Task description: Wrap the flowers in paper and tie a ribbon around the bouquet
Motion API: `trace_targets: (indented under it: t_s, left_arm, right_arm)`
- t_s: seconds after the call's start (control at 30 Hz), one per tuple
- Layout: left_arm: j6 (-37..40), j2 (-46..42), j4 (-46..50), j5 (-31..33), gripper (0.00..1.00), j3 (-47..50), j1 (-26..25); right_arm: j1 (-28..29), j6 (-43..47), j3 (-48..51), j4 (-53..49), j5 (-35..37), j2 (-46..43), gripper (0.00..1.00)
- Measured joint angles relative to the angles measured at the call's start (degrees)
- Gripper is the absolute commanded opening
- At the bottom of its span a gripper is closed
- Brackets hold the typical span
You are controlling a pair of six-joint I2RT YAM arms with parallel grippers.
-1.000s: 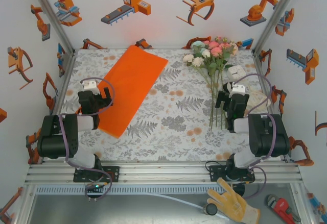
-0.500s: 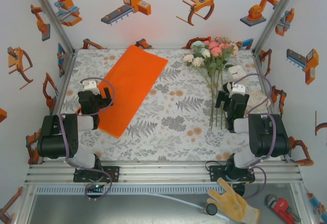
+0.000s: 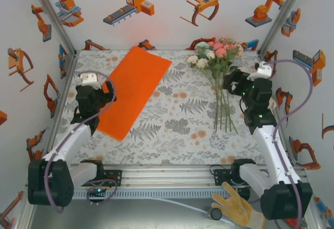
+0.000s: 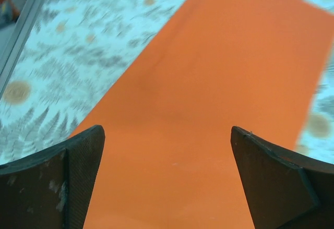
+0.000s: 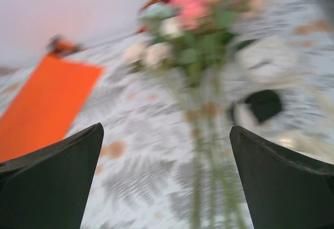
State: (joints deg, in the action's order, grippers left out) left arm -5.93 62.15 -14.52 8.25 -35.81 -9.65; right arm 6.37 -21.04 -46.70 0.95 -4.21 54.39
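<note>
Orange paper (image 3: 133,85) lies flat at the table's (image 3: 177,130) left, thin and floppy, probably best pinched at an edge. The left gripper (image 4: 166,135) hangs wide open above it. Flowers (image 3: 219,75) lie right, fragile, safest taken by the stems (image 3: 222,109). The right gripper (image 5: 167,132) gapes beside them.

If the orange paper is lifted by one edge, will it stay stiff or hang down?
The paper lies flat on the table and looks thin, so it would probably sag from a lifted edge. Its matte surface likely gives fair grip. Pushed, such a light-looking sheet may slide or buckle.
</note>
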Motion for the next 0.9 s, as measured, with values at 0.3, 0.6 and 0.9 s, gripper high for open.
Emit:
trace_targets:
  t_s: [0.3, 0.6, 0.9]
  left_arm:
    - [1.0, 11.0, 44.5, -0.9, 0.99, -31.0, -17.7]
    - [16.1, 14.2, 69.0, 4.7, 0.98, -26.3, -31.2]
    - [20.9, 23.5, 68.6, 5.3, 0.91, -23.4, -31.7]
  right_arm:
    - [26.3, 7.4, -8.9, -16.0, -13.0, 12.1, 0.98]
    - [26.8, 10.6, -3.2, -15.7, -9.8, 9.6, 0.98]
    - [26.8, 11.1, 0.9, -16.6, -6.7, 3.7, 0.99]
